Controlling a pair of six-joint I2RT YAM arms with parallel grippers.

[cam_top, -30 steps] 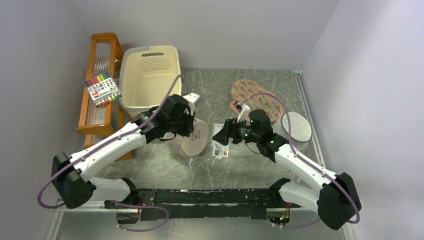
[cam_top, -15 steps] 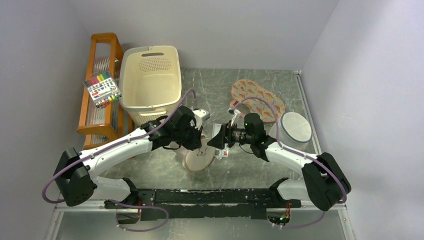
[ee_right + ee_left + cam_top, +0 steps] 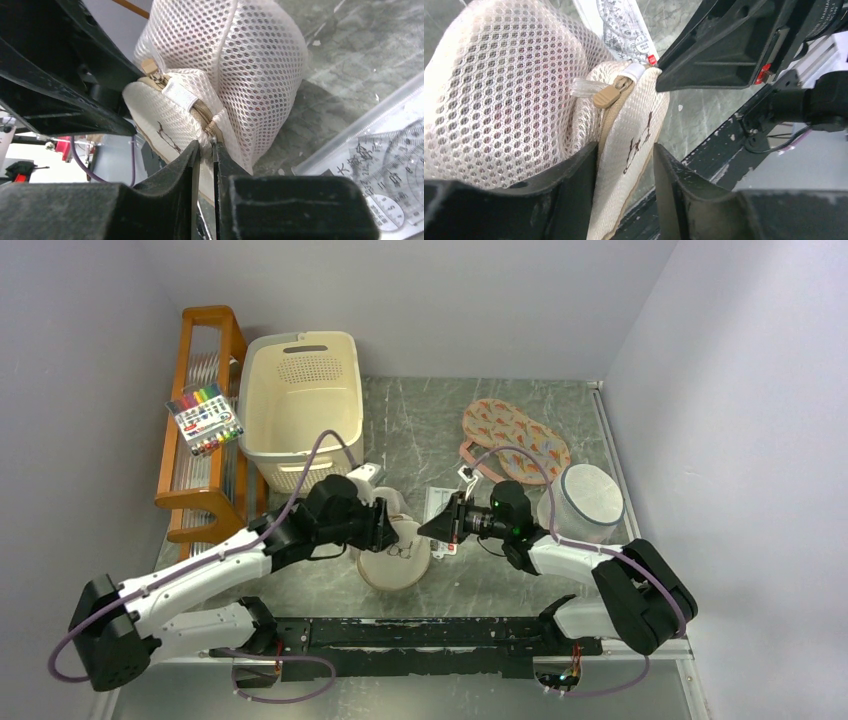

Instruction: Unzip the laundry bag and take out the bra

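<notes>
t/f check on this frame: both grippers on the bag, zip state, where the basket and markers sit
1. The right gripper pinches the laundry bag at its zip seam. True.
2. The bag's zip is wide open. False: the stretch below the zip pull is closed.
3. The left gripper has its fingers on either side of the bag's rim. True.
4. The laundry basket stands at the right rear. False: it is at the left rear, beside the wooden rack.
5. A marker set lies on the rack. True.

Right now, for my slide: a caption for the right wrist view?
Right gripper pinches the laundry bag at its zip.
</notes>
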